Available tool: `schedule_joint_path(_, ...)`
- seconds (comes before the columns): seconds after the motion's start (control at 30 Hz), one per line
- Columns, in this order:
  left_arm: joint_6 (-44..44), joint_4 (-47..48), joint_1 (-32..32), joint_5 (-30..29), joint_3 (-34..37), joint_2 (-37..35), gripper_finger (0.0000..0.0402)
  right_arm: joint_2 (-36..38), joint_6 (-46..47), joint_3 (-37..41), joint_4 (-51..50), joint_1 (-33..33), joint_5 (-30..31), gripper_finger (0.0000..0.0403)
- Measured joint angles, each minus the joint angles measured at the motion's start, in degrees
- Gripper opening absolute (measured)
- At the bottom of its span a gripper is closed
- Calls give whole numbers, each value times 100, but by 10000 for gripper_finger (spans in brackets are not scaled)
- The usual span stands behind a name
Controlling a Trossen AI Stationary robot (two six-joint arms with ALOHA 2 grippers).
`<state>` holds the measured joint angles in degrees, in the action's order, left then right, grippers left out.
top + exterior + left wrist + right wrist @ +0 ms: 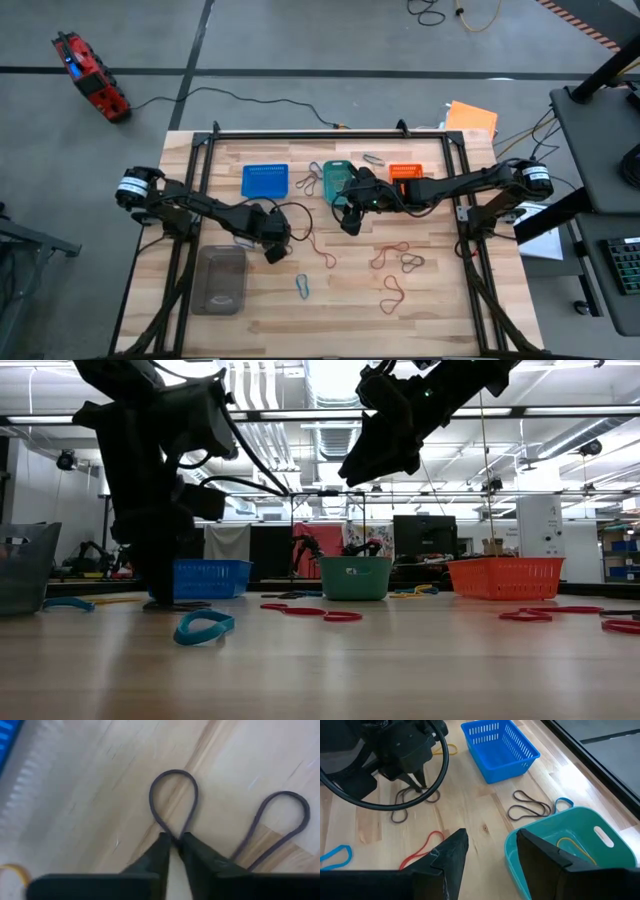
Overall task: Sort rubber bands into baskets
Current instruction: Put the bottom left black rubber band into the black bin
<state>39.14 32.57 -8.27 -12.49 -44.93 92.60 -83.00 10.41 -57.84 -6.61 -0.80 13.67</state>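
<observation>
My left gripper (275, 250) is down at the table, shut on a dark grey rubber band (173, 795); a second dark loop (280, 817) lies beside it. My right gripper (492, 845) is open and empty, raised above the table by the near rim of the teal basket (570, 845), which holds a yellow band (572, 845). The blue basket (265, 180), the teal basket (336, 182) and the orange basket (405, 172) stand in a row at the far side. Red bands (322, 250), a blue band (303, 287) and dark bands (412, 262) lie loose on the wood. My left gripper pinches the grey band between its two fingertips where the loop's two strands run together (175, 836). The fingers come from above, pointing down. The loop lies flat on the table beyond the fingertips, slack.
A clear grey plastic container (222, 280) stands near the front left. More dark bands (527, 807) lie between the blue and teal baskets. A black frame (330, 135) borders the table. Several red bands (392, 292) lie at the front right.
</observation>
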Motion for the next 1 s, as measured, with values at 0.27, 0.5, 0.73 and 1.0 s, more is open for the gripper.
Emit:
schedule_joint_path(0.27,-290,-48,-49,-57,1,6,1,0,-103,0,-2,0,0,158)
schedule_joint_path(0.5,-584,-57,-266,-262,-81,-154,0,0,-105,0,-45,2,0,147)
schedule_joint_path(0.73,-1005,-97,-585,-304,-372,-713,0,-2,-104,0,-55,2,-2,134)
schedule_joint_path(1.0,-1315,-84,-927,-315,-540,-1509,0,-2,-105,11,-52,2,-4,122)
